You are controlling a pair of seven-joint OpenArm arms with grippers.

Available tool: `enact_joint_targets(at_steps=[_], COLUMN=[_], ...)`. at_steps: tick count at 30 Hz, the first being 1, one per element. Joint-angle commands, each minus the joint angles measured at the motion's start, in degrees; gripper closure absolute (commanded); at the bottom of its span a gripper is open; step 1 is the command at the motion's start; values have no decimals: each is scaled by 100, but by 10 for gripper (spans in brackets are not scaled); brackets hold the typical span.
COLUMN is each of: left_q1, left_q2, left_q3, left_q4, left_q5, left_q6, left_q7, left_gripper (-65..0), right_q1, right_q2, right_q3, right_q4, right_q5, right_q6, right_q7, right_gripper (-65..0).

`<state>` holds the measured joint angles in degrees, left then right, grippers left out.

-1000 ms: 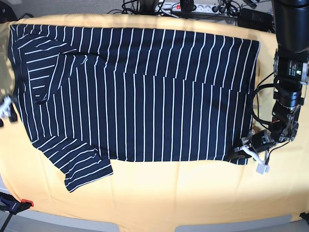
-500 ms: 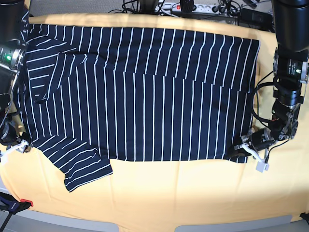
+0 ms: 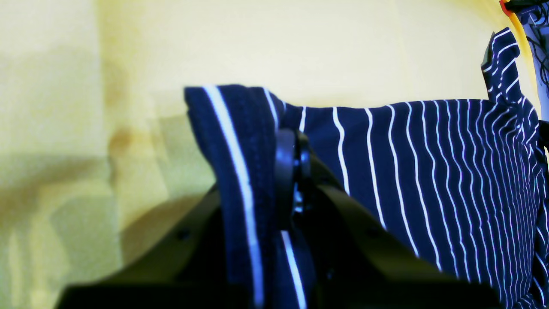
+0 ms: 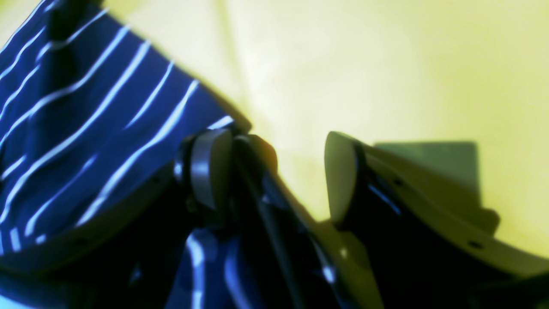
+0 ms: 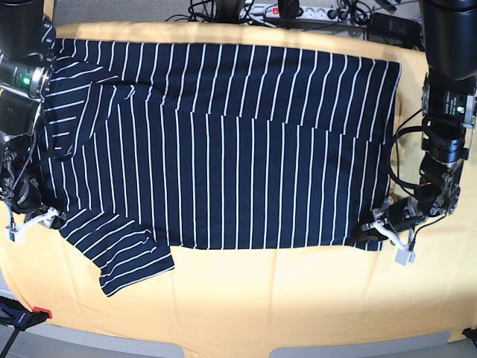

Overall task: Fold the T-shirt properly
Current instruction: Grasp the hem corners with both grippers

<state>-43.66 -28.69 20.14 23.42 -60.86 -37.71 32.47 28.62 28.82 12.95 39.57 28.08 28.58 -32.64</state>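
Since a second ago the right gripper (image 5: 46,217) has been swinging in from the table edge and is now sitting right at the shoulder-side edge of the T-shirt (image 5: 223,142), just above the lower sleeve (image 5: 123,253), while the left gripper (image 5: 373,224) hasn't budged. Up close in the left wrist view, its jaws are pinched together on the bottom hem corner, with a fold of striped fabric bunching up over the fingertips. In the right wrist view, the other jaws are standing wide apart, one finger (image 4: 210,167) touching the shirt edge and the other finger (image 4: 343,176) over bare yellow cloth (image 4: 386,64), so nothing is being held there yet. Farther back, the shirt is lying partly folded on the yellow cloth, cables (image 5: 298,11) beyond it. Risk, I'd say: if those open jaws are closing this shallow, they're grabbing the yellow cloth too or slipping off, and the fold is going crooked.
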Motion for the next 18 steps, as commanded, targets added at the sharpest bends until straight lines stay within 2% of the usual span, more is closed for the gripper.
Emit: enact_joint_targets(at_steps=[1,6,9,18], left_q1=[-192,-188,-192,-190], left_q2=[-83,-87,-83,-87], left_q3=[-33,-33,-33,-33], left_q4=[63,61,63,63], left_q5=[-94,-90,-94,-114], left_q6=[-17,-17,-17,-17], left_q7=[-96,-94,-98,-94], left_gripper=[0,0,0,0], right_q1=[160,175,170,140], right_q2=[107,459,586,490], right_q3=[11,11,13,11], right_q4=[63,66,66,63], right_q5=[66,817,839,629], right_q6=[109,686,903,850], right_q7=[-144,-149,-214,-7], right_gripper=[-364,-364,-364,-362])
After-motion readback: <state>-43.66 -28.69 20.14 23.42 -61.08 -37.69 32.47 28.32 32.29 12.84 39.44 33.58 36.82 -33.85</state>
